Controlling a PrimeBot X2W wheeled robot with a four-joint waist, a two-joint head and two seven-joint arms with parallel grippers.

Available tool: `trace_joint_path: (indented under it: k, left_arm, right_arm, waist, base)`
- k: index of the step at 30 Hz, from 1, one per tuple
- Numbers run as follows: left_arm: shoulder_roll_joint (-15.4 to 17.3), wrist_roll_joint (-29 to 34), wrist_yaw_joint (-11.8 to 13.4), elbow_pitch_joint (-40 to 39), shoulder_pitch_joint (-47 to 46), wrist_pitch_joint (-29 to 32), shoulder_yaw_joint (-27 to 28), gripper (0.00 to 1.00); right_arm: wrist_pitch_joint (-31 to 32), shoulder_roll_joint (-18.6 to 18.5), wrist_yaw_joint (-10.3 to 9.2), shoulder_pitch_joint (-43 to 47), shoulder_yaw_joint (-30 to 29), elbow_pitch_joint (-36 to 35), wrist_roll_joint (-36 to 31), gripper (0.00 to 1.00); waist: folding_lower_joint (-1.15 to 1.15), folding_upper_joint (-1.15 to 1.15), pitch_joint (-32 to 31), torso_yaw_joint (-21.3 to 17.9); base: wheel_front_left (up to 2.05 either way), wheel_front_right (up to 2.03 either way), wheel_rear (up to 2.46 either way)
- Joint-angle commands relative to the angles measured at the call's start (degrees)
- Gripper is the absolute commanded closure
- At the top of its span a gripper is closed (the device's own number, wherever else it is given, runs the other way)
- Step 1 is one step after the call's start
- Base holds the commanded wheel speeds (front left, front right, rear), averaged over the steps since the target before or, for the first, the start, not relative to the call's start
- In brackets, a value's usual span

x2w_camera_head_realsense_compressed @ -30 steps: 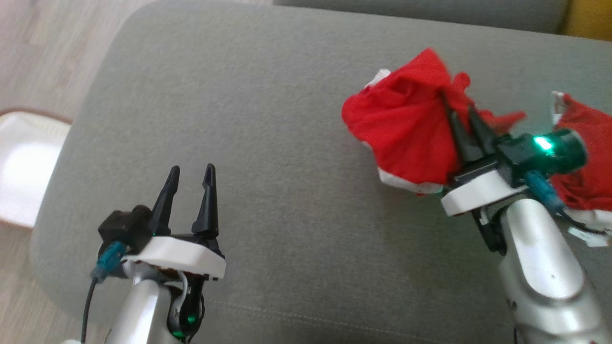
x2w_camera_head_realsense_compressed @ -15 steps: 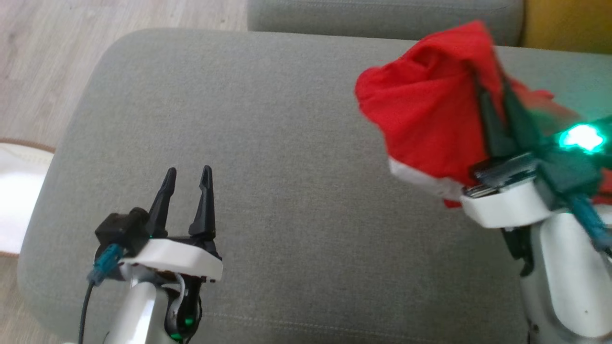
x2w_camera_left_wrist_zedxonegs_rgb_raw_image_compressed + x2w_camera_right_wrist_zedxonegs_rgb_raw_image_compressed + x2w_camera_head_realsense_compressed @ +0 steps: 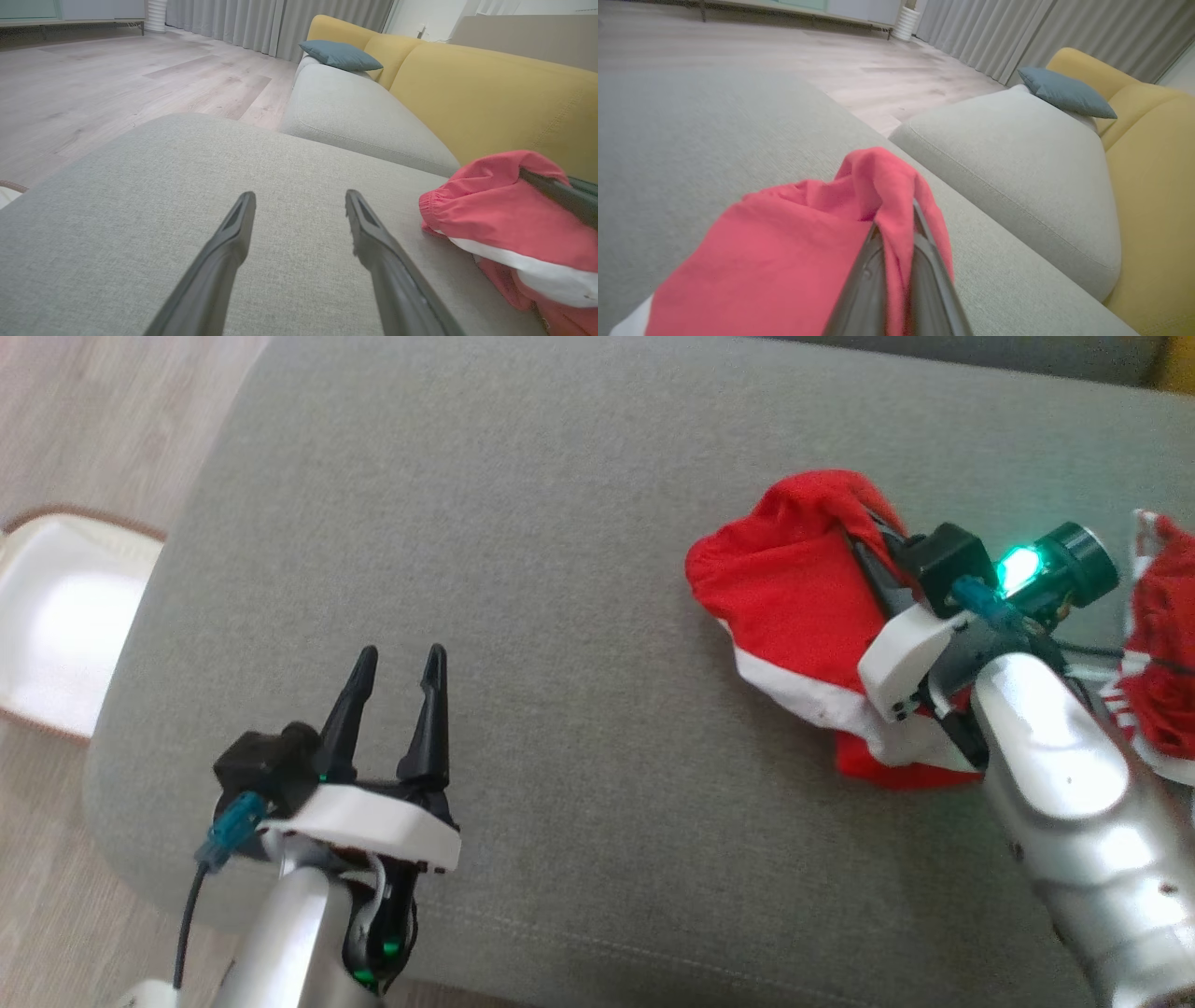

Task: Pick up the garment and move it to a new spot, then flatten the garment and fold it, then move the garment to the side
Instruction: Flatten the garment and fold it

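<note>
On the grey cushion (image 3: 579, 569), the right gripper (image 3: 896, 224) pinches a limp, light red garment (image 3: 794, 597), held away from its white hem (image 3: 794, 686); the left gripper (image 3: 401, 658) hovers parted, empty.

Beneath the left gripper (image 3: 300, 196) spread a broad grey cushion (image 3: 163, 154). Ahead of it and to its right sat a second grey seat (image 3: 355, 116) bearing a blue pillow (image 3: 338, 54), backed by yellow upholstery (image 3: 490, 93). To its left ran pale wood floor (image 3: 93, 79). Grey curtains (image 3: 261, 21) hung far ahead.
</note>
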Motion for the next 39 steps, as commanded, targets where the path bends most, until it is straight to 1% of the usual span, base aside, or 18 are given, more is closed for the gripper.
trace_joint_path:
  k: [1, 3, 4, 5, 7, 9, 10, 13, 16, 19, 22, 26, 31, 36, 39]
  left_arm:
    - [0.5, -0.2, 0.3, -1.7, -2.8, -0.4, 1.4, 0.0]
    - [0.5, -0.2, 0.5, -1.7, -3.2, -0.4, 1.2, 0.0]
    - [0.5, -0.2, 0.5, -1.7, -3.4, -0.4, 1.1, 0.0]
    - [0.5, -0.2, 0.5, -1.7, -3.5, -0.4, 1.1, 0.0]
    - [0.5, -0.1, 0.6, -1.7, -3.7, -0.4, 1.2, 0.0]
    - [0.5, 0.0, 0.9, -1.7, -3.7, -0.4, 1.6, 0.0]
    - [0.5, 0.2, 0.9, -1.6, -3.7, -0.4, 2.0, 0.0]
    - [0.5, 0.3, 0.9, -1.6, -3.7, -0.4, 2.7, 0.0]
    - [0.5, 0.7, 0.7, -1.8, -3.5, -0.4, 3.5, 0.0]
    - [0.5, 1.0, 0.4, -2.1, -3.3, -0.4, 4.3, 0.0]
    - [0.5, 1.1, 0.3, -2.5, -3.0, -0.4, 5.0, 0.0]
    - [0.5, 1.1, 0.0, -3.0, -2.4, -0.4, 5.4, 0.0]
    - [0.5, 0.5, -0.2, -4.0, -1.5, -0.4, 5.7, 0.0]
    - [0.5, -0.1, -0.3, -4.8, -0.6, -0.4, 6.1, 0.0]
    - [0.5, -0.1, -0.4, -4.9, -0.1, -0.4, 6.1, 0.0]
  right_arm:
    - [-1.1, 0.4, -0.04, -2.3, 0.9, 1.1, -0.6, 1.0]
    - [-2.4, 1.2, -0.04, -5.3, 1.0, 7.7, -1.8, 1.0]
    - [-3.2, 1.5, -0.04, -6.7, 0.7, 10.6, -2.8, 0.72]
    - [-3.7, 1.9, -0.04, -7.8, 0.0, 13.2, -3.8, 0.0]
    - [-4.9, 2.9, -0.04, -9.5, -1.5, 17.4, -5.6, 0.0]
    - [-6.7, 4.5, -0.04, -10.6, -3.1, 20.0, -7.1, 0.0]
    - [-8.4, 5.8, -0.04, -11.0, -4.5, 21.7, -8.1, 0.0]
    - [-10.4, 7.4, -0.04, -10.7, -6.9, 22.4, -8.9, 0.0]
    - [-11.3, 8.8, -0.04, -9.6, -9.2, 21.1, -8.6, 0.0]
    - [-11.6, 9.8, -0.04, -7.4, -11.2, 17.6, -6.4, 0.0]
    - [-11.6, 10.2, -0.04, -3.7, -12.2, 11.2, -4.0, 0.0]
    - [-11.7, 10.4, -0.04, 2.8, -14.3, 2.5, -0.7, 0.0]
    - [-11.7, 10.5, -0.04, 12.1, -17.8, -7.0, 1.8, 0.0]
    - [-11.7, 10.6, -0.04, 20.2, -19.0, -13.6, 5.2, 0.0]
    - [-11.7, 10.6, -0.04, 23.8, -19.2, -15.7, 8.1, 0.0]
  waist:
    - [0.0, 0.0, 1.5, 1.4]
    - [0.0, 0.0, 2.2, 2.0]
    - [0.0, 0.0, 2.5, 2.2]
    - [0.0, 0.0, 2.6, 2.3]
    - [0.0, 0.0, 2.7, 2.2]
    - [0.0, 0.0, 2.7, 1.6]
    - [0.0, 0.0, 2.4, 0.8]
    - [0.0, 0.0, 1.5, -0.8]
    - [0.0, 0.0, 0.5, -2.9]
    - [0.0, 0.0, -0.8, -4.9]
    - [0.0, 0.0, -2.0, -6.7]
    - [0.0, 0.0, -3.4, -8.6]
    - [0.0, 0.0, -4.4, -10.4]
    - [0.0, 0.0, -4.8, -12.0]
    - [0.0, 0.0, -4.8, -12.8]
  base:
    - [0.0, 0.0, 0.0]
    - [0.0, 0.0, 0.0]
    - [0.0, 0.0, 0.0]
    - [0.0, 0.0, 0.0]
    - [0.0, 0.0, 0.0]
    - [0.0, 0.0, 0.0]
    - [0.0, 0.0, 0.0]
    - [0.0, 0.0, 0.0]
    - [0.0, 0.0, 0.0]
    - [0.0, 0.0, 0.0]
    - [0.0, 0.0, 0.0]
    - [0.0, 0.0, 0.0]
    - [0.0, 0.0, 0.0]
    - [0.0, 0.0, 0.0]
    - [0.0, 0.0, 0.0]
